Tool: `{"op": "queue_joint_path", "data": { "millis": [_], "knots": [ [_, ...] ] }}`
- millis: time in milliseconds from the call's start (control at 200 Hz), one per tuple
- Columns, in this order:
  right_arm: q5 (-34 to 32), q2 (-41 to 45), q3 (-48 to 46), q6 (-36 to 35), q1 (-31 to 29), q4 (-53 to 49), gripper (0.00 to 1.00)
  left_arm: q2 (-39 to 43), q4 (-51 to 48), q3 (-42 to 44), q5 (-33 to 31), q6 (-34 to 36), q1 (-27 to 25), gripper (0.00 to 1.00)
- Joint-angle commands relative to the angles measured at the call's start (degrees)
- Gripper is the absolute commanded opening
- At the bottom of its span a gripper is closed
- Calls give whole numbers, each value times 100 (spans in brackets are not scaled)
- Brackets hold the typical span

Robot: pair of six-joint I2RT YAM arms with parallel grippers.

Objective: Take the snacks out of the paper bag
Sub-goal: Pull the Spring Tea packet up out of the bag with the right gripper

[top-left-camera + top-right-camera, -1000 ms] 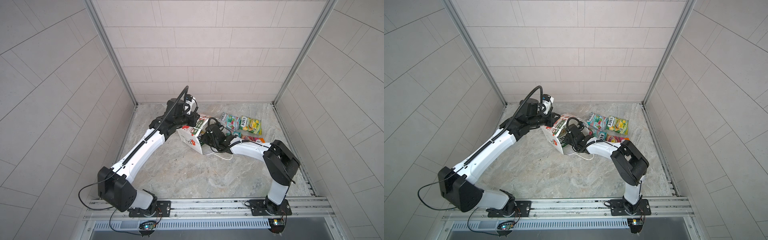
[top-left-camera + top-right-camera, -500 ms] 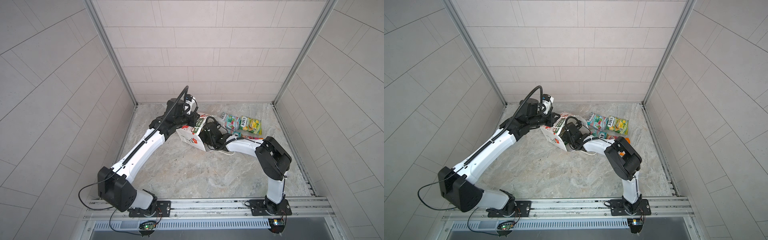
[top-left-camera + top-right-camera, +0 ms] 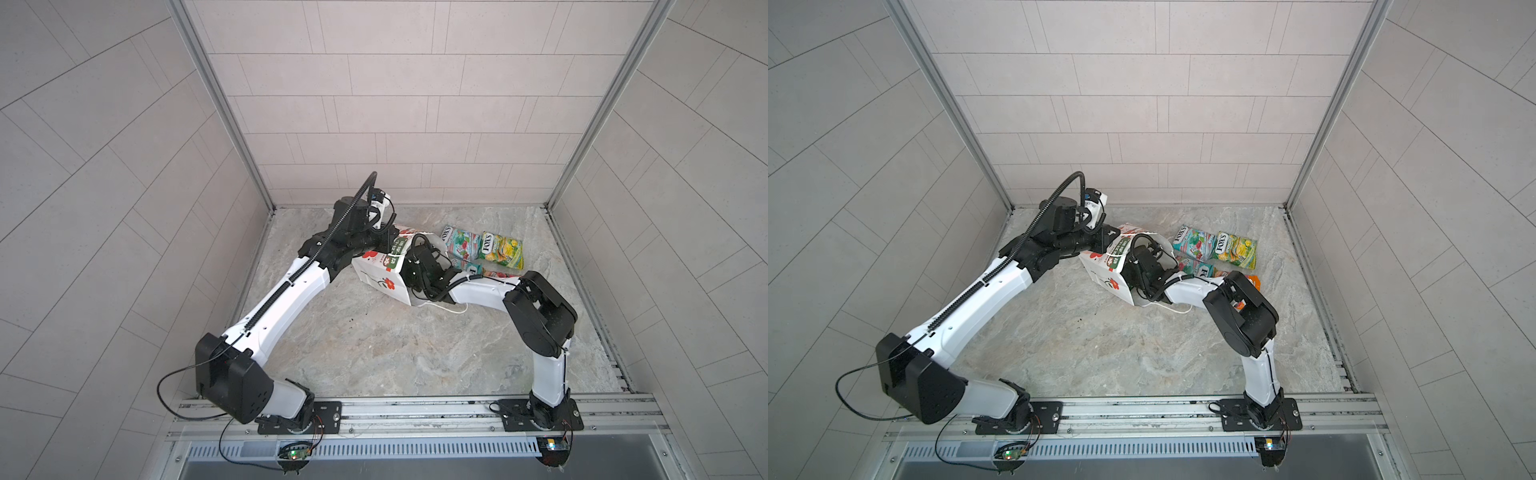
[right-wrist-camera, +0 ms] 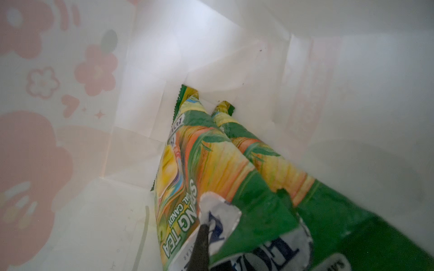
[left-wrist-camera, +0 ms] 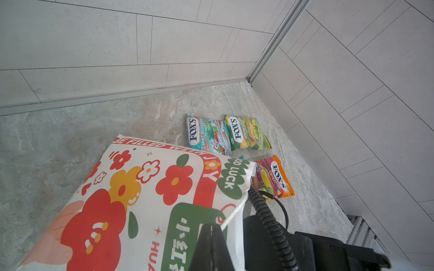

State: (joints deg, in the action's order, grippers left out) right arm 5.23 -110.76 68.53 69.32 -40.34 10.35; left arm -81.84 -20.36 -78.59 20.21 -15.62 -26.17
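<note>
The white paper bag (image 3: 380,279) with red flowers lies tipped over on the table (image 3: 374,345), the left gripper (image 5: 211,237) pinching its cord handle tight, and deep inside the right gripper (image 4: 206,226) is squeezed shut on one of two shiny green-yellow packets (image 4: 211,164), with more packets (image 3: 500,249) just outside.

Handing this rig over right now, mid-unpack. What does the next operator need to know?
Left gripper: jaws shut on the paper bag's handle; the bag lies on its side on the table.
Right gripper: inside the bag, jaws shut on the held green-yellow packet.
Done: four out beside the bag: teal packet, second teal packet, loose green-yellow packet, orange-red packet.
Left: draw the held one out, then fetch the second green-yellow packet lying against it.
</note>
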Motion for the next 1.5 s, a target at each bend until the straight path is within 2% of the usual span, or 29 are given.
{"op": "queue_joint_path", "data": {
  "millis": [0,465,846,1056,1256,1496],
  "knots": [
    [166,466,-217,-252,24,81,0,29,-97,-49,-242,32,5,0],
    [128,2006,-906,-1021,234,-559,0,1,-163,-61,-416,32,3,0],
    [776,3079,-1122,-1689,591,-1235,0,-22,-161,-67,-388,32,4,0],
    [770,3785,-1213,-2109,647,-1529,0,-24,-159,-69,-394,24,4,0],
    [1098,4255,-893,-2623,651,-2116,0,-34,-148,-80,-334,-3,6,0],
    [1060,4843,-714,-2948,743,-2725,0,-25,-152,-82,-324,-5,3,0]
  ]
}}
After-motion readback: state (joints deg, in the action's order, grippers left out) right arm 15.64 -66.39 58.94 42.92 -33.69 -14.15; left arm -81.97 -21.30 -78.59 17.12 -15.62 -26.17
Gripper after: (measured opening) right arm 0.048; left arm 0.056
